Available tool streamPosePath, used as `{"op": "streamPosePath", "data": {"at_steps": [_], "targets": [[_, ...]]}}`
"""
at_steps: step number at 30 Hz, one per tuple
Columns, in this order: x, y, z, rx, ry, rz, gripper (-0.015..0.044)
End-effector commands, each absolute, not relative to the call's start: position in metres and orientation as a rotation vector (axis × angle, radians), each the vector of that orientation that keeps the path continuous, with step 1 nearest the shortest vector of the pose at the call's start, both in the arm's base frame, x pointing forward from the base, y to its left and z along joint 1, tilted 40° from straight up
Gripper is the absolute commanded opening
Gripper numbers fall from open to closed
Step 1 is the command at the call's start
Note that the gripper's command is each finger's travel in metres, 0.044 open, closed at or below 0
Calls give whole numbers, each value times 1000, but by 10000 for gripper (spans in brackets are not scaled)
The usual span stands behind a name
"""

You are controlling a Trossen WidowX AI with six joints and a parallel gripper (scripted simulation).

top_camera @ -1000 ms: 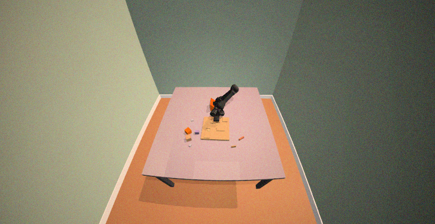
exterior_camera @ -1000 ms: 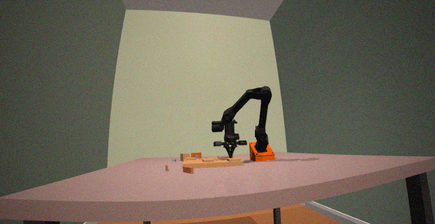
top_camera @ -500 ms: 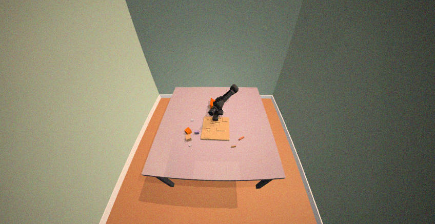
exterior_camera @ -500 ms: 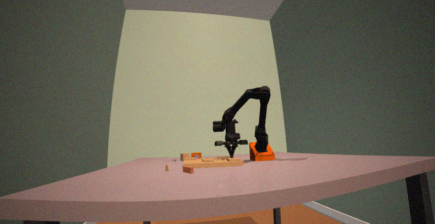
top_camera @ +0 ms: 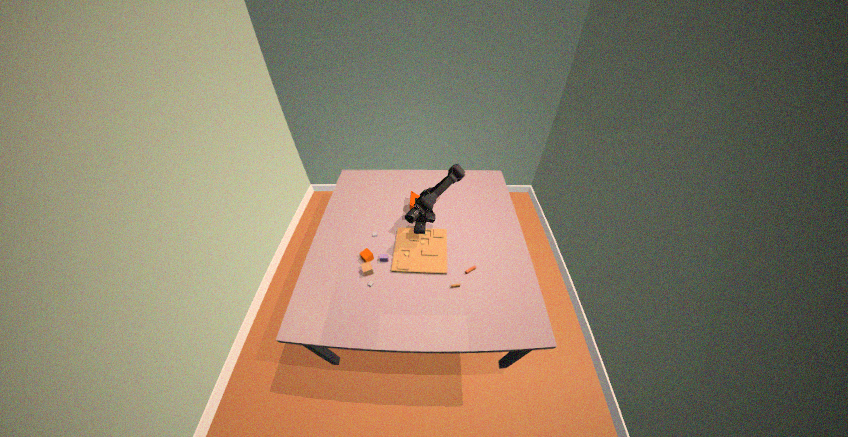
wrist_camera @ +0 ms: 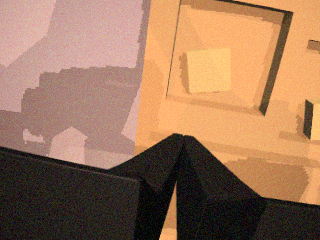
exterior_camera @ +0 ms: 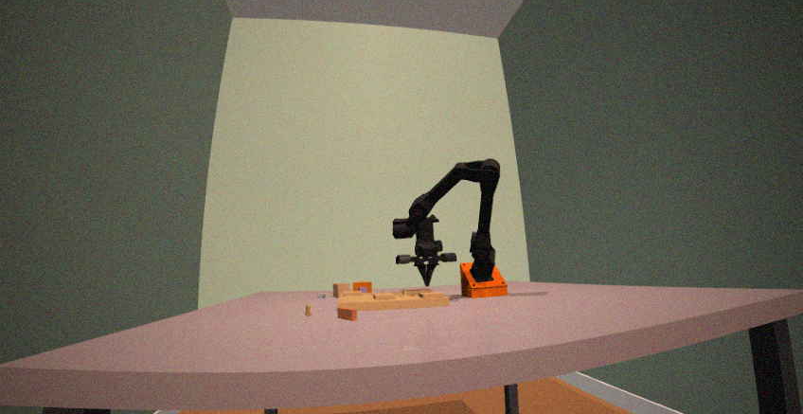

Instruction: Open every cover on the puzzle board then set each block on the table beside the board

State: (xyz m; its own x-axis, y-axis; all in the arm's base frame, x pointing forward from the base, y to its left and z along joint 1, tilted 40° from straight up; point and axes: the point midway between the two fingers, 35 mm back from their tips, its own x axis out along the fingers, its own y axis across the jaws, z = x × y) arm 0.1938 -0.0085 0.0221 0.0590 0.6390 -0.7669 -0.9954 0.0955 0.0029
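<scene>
The tan puzzle board lies flat on the table with several raised and recessed parts. In the wrist view a square outlined area has dark slits at its sides and a pale square knob inside. I cannot tell how far each cover is open or whether the wells hold blocks. My gripper is shut and empty, fingertips together, pointing down above the board's arm-side edge. A purple block lies on the table left of the board in the top view.
An orange cube, a tan block and small pale pieces lie left of the board. A red-orange bar and small tan piece lie near its front right. The orange arm base stands behind.
</scene>
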Motion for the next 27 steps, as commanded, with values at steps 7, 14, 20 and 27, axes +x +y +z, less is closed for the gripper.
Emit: {"op": "streamPosePath", "data": {"at_steps": [7, 14, 20, 27], "targets": [[194, -19, 33, -649, 709, 1373, 0], [193, -24, 40, -649, 709, 1374, 0], [194, -23, 41, -594, 746, 1349, 0], [218, -20, 53, -127, 1092, 1046, 0]]}}
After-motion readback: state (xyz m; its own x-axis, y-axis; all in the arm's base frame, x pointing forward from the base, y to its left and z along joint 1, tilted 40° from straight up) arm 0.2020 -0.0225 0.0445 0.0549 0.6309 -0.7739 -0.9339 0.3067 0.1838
